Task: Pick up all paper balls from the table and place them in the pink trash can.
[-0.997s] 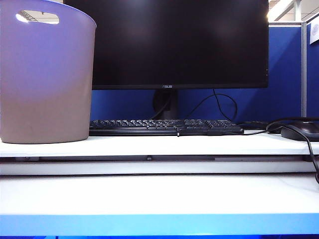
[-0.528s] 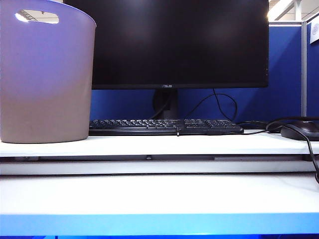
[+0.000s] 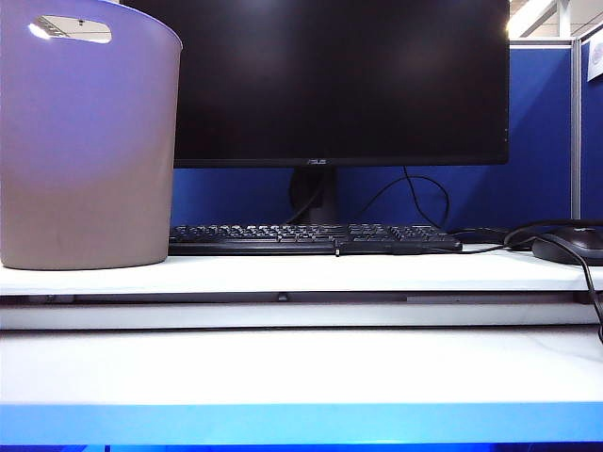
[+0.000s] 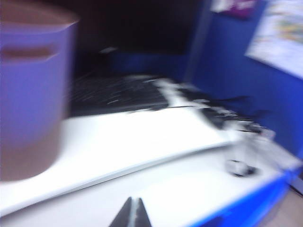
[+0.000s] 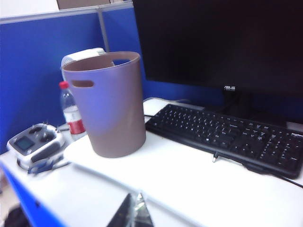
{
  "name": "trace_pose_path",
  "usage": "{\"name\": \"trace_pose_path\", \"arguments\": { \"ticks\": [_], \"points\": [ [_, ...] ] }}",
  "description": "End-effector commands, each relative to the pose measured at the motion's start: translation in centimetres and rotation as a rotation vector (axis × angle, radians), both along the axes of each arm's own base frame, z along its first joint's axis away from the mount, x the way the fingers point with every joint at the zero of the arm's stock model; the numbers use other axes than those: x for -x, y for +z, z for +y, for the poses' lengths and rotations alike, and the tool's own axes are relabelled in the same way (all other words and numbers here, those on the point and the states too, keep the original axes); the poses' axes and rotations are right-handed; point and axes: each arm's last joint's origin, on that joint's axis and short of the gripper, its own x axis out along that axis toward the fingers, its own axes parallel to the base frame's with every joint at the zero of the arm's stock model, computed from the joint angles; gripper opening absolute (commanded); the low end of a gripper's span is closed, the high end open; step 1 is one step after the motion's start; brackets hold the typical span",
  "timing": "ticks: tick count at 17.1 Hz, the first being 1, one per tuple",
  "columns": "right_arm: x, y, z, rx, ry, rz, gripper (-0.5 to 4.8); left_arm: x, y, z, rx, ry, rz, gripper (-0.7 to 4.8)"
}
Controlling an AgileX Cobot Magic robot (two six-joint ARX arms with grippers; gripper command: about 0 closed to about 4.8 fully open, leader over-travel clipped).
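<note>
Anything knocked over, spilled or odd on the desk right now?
Nothing stands out. The pink trash can stands upright beside the keyboard; no paper balls show on the table. Left gripper and right gripper are shut, empty.

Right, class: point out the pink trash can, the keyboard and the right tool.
pink trash can [image 5: 111, 109]: right wrist view, front wall.
keyboard [image 3: 311, 238]: exterior view, key rows.
right tool [image 5: 135, 213]: right wrist view, shut tips.

Blurred pink trash can [image 4: 31, 90], left gripper [image 4: 131, 213] seemingly closed.

Left gripper [image 4: 132, 210]: dark two-finger tips pressed together, raised above the surface; view blurred.
Right gripper [image 5: 134, 208]: dark fingertips closed, empty, raised.
Arms: outside the exterior view.
</note>
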Motion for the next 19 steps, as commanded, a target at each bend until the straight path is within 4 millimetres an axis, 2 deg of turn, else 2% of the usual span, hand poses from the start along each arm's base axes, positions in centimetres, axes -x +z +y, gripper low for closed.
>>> {"name": "trace_pose_path", "arguments": {
  "ticks": [1,5,12,16,19],
  "points": [
    [-2.2,-1.6,0.0,-0.113,-0.065,-0.041,-0.07,-2.4,-1.5,0.2,0.091,0.049,0.006,-0.06],
    [-4.7,-5.0,0.0,-0.232,-0.148,-0.052,-0.06,-5.3,-3.7,0.6,0.215,0.117,0.002,-0.06],
    [-6.7,-11.0,0.0,-0.229,-0.235,0.042,-0.06,-8.2,-8.6,0.9,0.245,0.189,0.038,-0.06],
    [-7.0,-12.1,0.0,-0.228,-0.233,0.03,-0.06,-9.2,-9.6,1.0,0.234,0.19,-0.102,-0.06],
    [-6.9,-11.7,0.0,-0.168,-0.235,-0.048,-0.06,-9.4,-9.9,1.0,0.085,0.193,-0.252,-0.06]
  ]
}}
